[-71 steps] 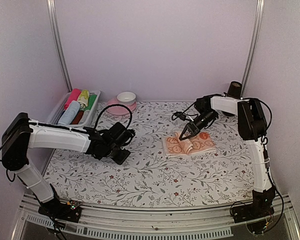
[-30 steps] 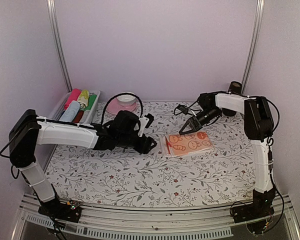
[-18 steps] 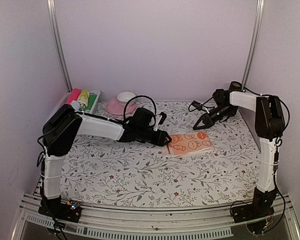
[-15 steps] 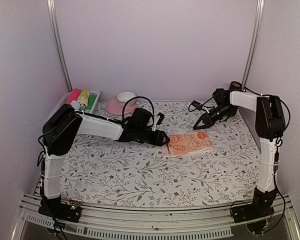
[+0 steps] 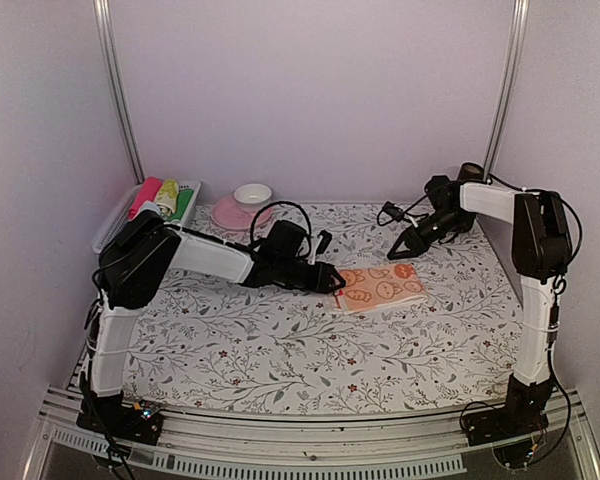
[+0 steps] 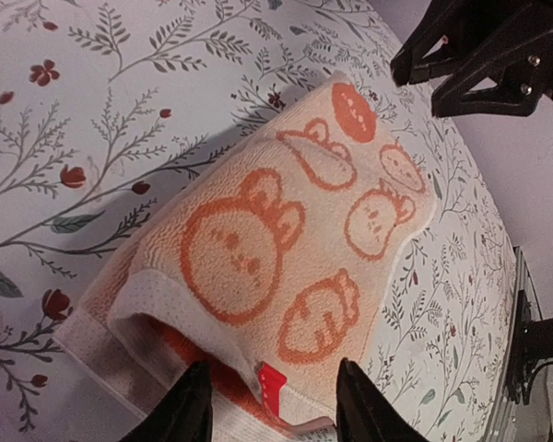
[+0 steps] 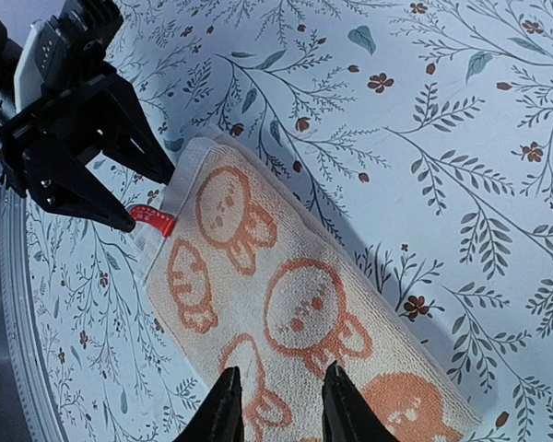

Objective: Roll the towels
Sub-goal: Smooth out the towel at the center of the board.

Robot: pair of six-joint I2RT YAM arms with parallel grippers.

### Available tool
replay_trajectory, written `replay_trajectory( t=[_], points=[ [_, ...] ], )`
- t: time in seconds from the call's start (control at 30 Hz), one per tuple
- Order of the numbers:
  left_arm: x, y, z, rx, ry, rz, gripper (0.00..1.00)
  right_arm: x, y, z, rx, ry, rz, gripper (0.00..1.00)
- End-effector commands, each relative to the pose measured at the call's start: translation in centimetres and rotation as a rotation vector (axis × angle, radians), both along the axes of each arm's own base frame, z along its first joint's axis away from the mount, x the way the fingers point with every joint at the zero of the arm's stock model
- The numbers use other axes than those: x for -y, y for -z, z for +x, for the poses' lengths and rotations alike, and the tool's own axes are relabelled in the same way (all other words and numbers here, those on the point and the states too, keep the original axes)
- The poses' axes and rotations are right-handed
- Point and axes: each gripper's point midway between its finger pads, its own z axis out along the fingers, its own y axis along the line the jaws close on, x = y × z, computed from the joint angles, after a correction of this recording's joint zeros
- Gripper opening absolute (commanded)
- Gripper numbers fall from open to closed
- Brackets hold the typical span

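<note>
A peach-orange towel (image 5: pixel 385 288) with pale round animal prints lies folded flat on the floral sheet, right of centre. My left gripper (image 5: pixel 332 283) is low at its left end. In the left wrist view that gripper (image 6: pixel 272 410) is open, its fingers straddling the towel's (image 6: pixel 286 239) lifted hem and red tag (image 6: pixel 270 387). My right gripper (image 5: pixel 395 254) hovers above the towel's far right corner. In the right wrist view it (image 7: pixel 279 405) is open a little, nothing between its fingers, with the towel (image 7: pixel 295 313) below and the left gripper (image 7: pixel 152 195) beyond.
A white basket (image 5: pixel 188 190) holding rolled pink, yellow and green cloths stands at the back left. Beside it is a pink plate (image 5: pixel 230 214) with a white bowl (image 5: pixel 252 193). Walls and metal posts close in the back and sides.
The bunched towel now lies flat. My left arm has reached right to its left end and its jaws have narrowed. My right gripper has lifted off toward the back right.
</note>
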Motion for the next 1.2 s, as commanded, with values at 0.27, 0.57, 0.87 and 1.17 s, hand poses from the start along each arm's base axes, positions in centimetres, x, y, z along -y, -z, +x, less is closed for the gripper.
replay_trajectory(
  t=[0.27, 0.57, 0.87, 1.17],
  points=[
    [-0.2, 1.2, 1.2, -0.021, -0.028, 0.005, 0.42, 0.1, -2.0, 0.2, 0.065, 0.007, -0.002, 0.30],
    [-0.6, 1.3, 1.4, -0.008, -0.044, 0.019, 0.35, 0.2, -1.9, 0.3, 0.066, 0.007, -0.004, 0.30],
    [-0.6, 1.3, 1.6, -0.004, -0.045, 0.013, 0.11, 0.2, -1.9, 0.3, 0.070, 0.006, -0.009, 0.29],
    [-1.4, -0.2, 2.5, 0.042, -0.076, 0.025, 0.00, 0.3, -1.7, 0.3, 0.070, 0.006, -0.015, 0.29]
  ],
)
